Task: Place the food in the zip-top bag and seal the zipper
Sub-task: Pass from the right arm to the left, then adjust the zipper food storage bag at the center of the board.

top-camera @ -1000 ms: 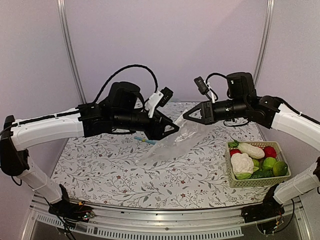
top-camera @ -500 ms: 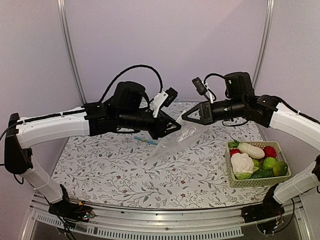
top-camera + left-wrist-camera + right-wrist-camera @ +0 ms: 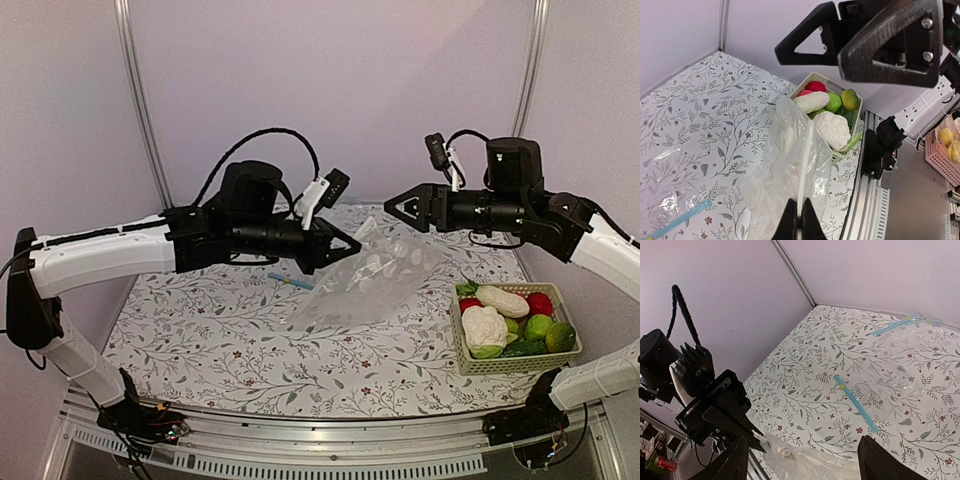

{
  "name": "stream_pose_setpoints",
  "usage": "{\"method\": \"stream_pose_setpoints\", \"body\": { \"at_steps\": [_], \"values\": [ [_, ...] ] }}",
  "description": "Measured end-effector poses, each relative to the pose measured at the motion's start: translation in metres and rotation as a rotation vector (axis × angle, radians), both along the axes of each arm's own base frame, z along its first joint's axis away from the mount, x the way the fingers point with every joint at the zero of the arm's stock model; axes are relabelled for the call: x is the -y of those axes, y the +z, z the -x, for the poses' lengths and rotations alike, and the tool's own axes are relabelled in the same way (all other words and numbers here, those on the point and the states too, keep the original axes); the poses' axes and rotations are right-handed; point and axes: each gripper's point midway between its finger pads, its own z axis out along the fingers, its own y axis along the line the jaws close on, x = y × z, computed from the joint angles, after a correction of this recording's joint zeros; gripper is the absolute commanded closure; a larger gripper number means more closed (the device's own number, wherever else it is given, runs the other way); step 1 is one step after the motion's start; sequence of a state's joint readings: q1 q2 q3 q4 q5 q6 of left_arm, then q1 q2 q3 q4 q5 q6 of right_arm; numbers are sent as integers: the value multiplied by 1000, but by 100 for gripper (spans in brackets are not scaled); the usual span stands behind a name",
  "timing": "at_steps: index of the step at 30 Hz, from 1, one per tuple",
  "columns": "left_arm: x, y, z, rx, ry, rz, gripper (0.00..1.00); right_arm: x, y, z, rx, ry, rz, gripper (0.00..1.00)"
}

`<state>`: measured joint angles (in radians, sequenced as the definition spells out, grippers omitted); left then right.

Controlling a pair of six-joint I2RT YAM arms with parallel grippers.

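**A:** The zip-top bag (image 3: 372, 283) is up by one corner! The left gripper (image 3: 352, 244) has its fingers (image 3: 790, 226) pressed tight together on the bag's top edge, with the plastic sandwiched between them.

**B:** From that pinch the dotted film sags away toward 5 o'clock, and its low end hangs above the floral table (image 3: 200, 330) near the middle. I can't pick out the zipper in all that crumpled plastic.

**A:** The right gripper (image 3: 398, 208) has its fingers (image 3: 735, 465) spread wide with nothing between them. It hangs in the air at 2 o'clock of the pinched corner, apart from the bag.

**B:** Further out, the food sits in the basket (image 3: 510, 366) at 4 o'clock on the table. There's the cauliflower (image 3: 484, 325), the long radish (image 3: 503, 300) lying across the top, the lemon (image 3: 560, 337) and a green fruit (image 3: 538, 325), with red fruits (image 3: 540, 303) tucked among them.

**A:** At 9 o'clock of the hanging bag, the blue strip (image 3: 290, 282) of another clear bag lies flat on the table.
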<state>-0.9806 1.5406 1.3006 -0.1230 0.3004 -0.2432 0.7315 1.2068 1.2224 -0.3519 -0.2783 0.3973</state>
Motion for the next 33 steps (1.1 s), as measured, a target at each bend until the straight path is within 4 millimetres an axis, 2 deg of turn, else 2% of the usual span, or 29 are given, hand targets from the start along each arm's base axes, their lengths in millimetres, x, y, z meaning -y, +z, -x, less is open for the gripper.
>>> {"method": "stream_pose_setpoints", "body": {
  "at_steps": [3, 7, 11, 16, 22, 25, 29, 33],
  "values": [
    [-5, 4, 0, -13, -5, 16, 100, 25, 10, -7, 21, -84, -35, 19],
    [-14, 18, 2, -27, -23, 54, 100, 45, 0, -15, 7, -130, -46, 15],
    [-22, 31, 4, -44, -55, 90, 100, 43, -16, -5, -18, -60, -29, 14],
    [-32, 40, 11, -69, -100, 111, 100, 39, -11, 18, 16, 63, -5, 15],
    [-43, 52, 16, -76, -132, 133, 100, 40, -14, 30, 46, 139, 61, 16],
    [-46, 55, 19, -83, -153, 141, 100, 40, -22, 31, 47, 162, 105, 20],
    [-47, 54, 24, -102, -178, 136, 100, 40, -34, 31, 34, 182, 158, 32],
    [-48, 53, 25, -112, -191, 135, 100, 44, -43, 29, 30, 178, 197, 34]
  ]
}}
